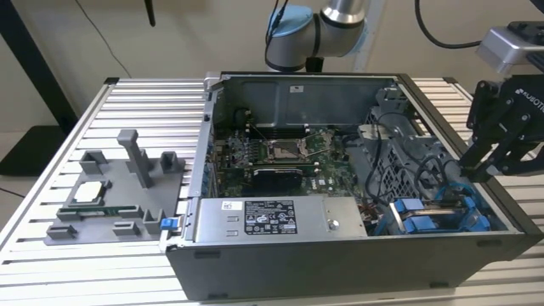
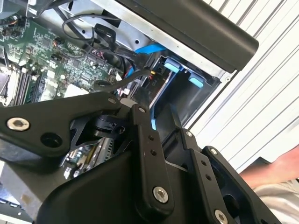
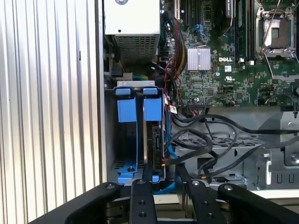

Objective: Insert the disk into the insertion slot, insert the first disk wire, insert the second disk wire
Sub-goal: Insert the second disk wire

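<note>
Disk (image 3: 154,140) seated edge-on in slot (image 3: 135,85), long axis running straight away from gripper (image 3: 161,180) (open) poised just off its near end.

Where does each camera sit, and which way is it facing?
Exterior view: raised, off the robot, looking down into the open grey computer case on the slatted metal table; grey-blue arm and black gripper show.
First wrist view: on the wrist, looking past the gripper at the drive bay's blue plastic rails.
Second wrist view: on the wrist, looking across the gripper toward the same rails.
Both wrist views share gripper, rails, green motherboard.
</note>
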Motion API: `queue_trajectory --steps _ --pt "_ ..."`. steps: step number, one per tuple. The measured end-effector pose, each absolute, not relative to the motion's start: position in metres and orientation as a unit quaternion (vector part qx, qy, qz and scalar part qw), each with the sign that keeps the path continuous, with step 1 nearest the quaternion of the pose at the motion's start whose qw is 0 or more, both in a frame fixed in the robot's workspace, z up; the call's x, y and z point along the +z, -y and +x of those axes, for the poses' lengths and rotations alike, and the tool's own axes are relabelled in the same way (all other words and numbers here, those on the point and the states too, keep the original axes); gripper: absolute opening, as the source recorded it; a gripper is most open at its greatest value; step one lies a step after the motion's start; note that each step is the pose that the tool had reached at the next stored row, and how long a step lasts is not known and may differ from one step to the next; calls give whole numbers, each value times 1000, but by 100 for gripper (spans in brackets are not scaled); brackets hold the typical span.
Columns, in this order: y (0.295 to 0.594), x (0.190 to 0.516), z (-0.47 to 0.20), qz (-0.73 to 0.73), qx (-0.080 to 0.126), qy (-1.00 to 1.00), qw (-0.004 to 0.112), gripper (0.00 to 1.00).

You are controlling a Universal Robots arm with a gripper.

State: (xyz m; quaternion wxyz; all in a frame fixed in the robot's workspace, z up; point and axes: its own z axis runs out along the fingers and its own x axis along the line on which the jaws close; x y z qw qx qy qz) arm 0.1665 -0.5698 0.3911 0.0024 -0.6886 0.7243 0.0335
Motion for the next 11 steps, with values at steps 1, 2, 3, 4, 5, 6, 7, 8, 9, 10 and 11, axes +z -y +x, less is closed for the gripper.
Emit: queue_trajectory --steps 1,2,3,4,5,6,7,8,9,10,11 --pt "569 391 167 -689 34 -724 3 100" --pt "568 391 167 -689 34 -724 3 100" --pt "567 390 168 -689 34 -724 3 100" --pt "566 390 169 -689 34 -724 3 100" --pt "564 389 170 -689 34 -724 3 100" --pt "562 388 171 -689 34 -724 3 100" --pt "561 388 172 -689 34 -724 3 100" --pt "559 387 173 -689 34 -724 3 100" --pt "558 386 174 -689 34 -724 3 100" --pt "556 385 176 -689 34 -724 3 100" --pt "556 384 178 -689 34 -724 3 100"
